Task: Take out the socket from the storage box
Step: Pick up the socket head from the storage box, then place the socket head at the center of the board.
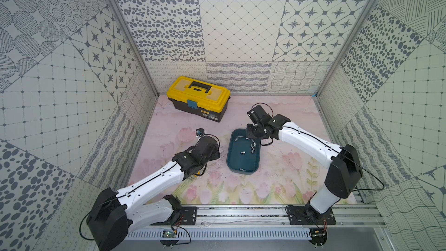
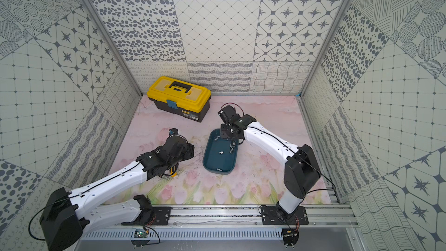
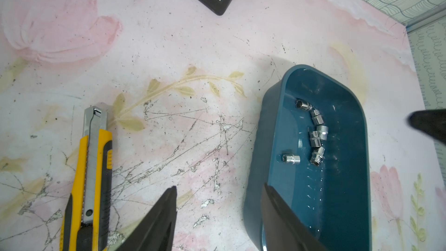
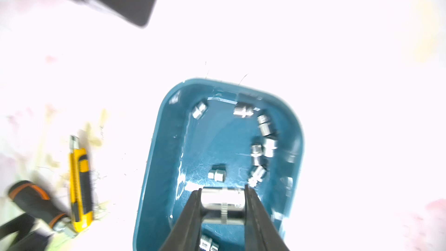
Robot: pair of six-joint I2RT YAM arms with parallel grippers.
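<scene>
Teal plastic first. In both top views the storage box (image 1: 239,160) (image 2: 216,160) sits mid-frame on the flowery table (image 1: 272,179). The right gripper (image 1: 251,139) hangs over its upper right corner, fingertips hidden under the wrist. The left arm (image 1: 154,179) is just left of the box, so both arms are close, but only the right one is over it. The yellow toolbox (image 1: 199,97) is well apart, up-frame.

Left wrist view: the left gripper (image 3: 219,187) is spread wide with nothing in it. One finger is over bare table, the other over the lower-left end of the box. The loose sockets (image 3: 316,131) lie in a chain along the box's right side. A utility knife (image 3: 94,165) lies at lower left, out of the way.

Right wrist view is blown out and blurry, but it's the money shot. The jaws are pinched narrow on one socket (image 4: 223,197), low centre of the frame, over the box's lower half. Its long axis seems to run side to side, jaw to jaw, so the pads look to be on its ends. Pretty sure it's off the box floor, can't tell by how much.

My guess at the move: straight up, then out over the wall on the side that arm reaches in from.
</scene>
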